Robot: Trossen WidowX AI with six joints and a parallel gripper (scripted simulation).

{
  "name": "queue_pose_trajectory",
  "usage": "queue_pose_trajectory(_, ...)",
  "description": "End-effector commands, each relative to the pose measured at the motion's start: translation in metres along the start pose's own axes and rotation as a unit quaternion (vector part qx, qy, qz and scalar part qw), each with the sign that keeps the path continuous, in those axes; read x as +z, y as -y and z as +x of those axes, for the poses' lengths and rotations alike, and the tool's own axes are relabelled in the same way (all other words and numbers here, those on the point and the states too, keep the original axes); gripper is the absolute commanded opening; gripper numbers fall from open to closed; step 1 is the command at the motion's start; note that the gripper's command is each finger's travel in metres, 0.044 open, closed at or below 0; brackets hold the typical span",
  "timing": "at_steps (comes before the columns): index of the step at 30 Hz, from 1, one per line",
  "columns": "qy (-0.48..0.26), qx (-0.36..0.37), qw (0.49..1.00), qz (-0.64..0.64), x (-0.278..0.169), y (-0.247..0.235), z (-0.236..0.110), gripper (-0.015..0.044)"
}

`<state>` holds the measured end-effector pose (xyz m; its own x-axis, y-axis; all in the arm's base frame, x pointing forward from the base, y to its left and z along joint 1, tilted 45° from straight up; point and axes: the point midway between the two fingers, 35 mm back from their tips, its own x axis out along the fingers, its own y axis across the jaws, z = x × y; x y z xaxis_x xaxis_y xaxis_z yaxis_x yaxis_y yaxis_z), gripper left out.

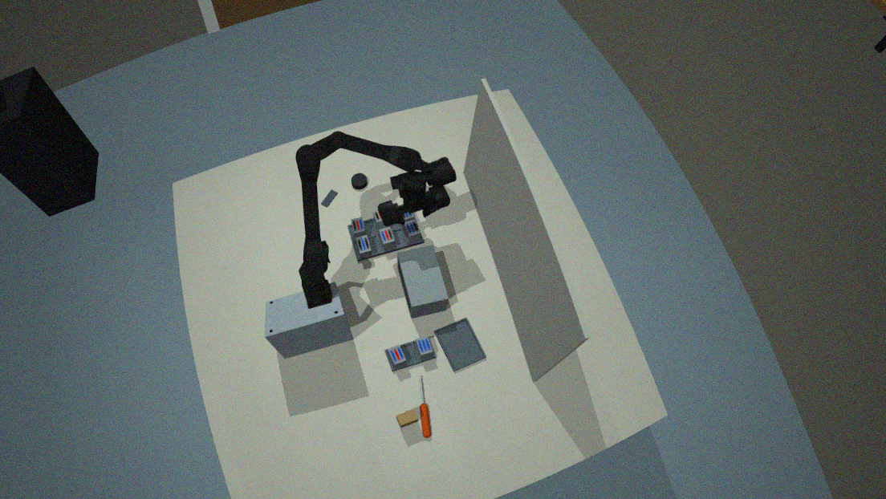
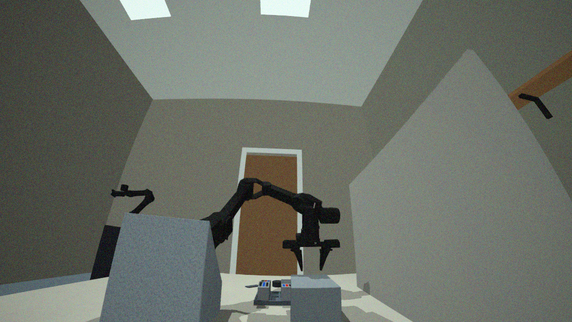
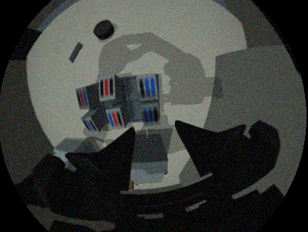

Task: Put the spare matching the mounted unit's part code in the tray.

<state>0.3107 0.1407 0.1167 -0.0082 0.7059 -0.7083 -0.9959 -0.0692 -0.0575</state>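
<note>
Black parallel-jaw gripper [image 2: 311, 255] is hanging half-open, holding nothing, directly above the grey rack of red-and-blue-striped spares [image 2: 267, 295], fingertips pointing down.

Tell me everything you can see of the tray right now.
The tray is a shallow, dark grey rectangle with a low raised rim, plain and matte like plastic or metal. It lies flat on the pale mat, turned slightly askew, with nothing in it. A small rack of two spares sits right beside it; I cannot tell if they touch. The grey block stands apart from it, and the claw is far off over the other spares.
</note>
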Motion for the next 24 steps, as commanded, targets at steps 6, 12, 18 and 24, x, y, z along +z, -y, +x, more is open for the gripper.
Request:
queue_pose_trajectory(6, 0.001, 0.003, 1.0, 0.003, -0.001, 0.0, 0.014, 0.03)
queue_pose_trajectory(12, 0.0, 0.003, 1.0, 0.003, -0.001, 0.0, 0.024, 0.03)
queue_pose_trajectory(18, 0.0, 0.003, 1.0, 0.003, -0.002, 0.0, 0.034, 0.03)
queue_pose_trajectory(24, 0.001, 0.003, 1.0, 0.003, -0.002, 0.0, 0.044, 0.03)
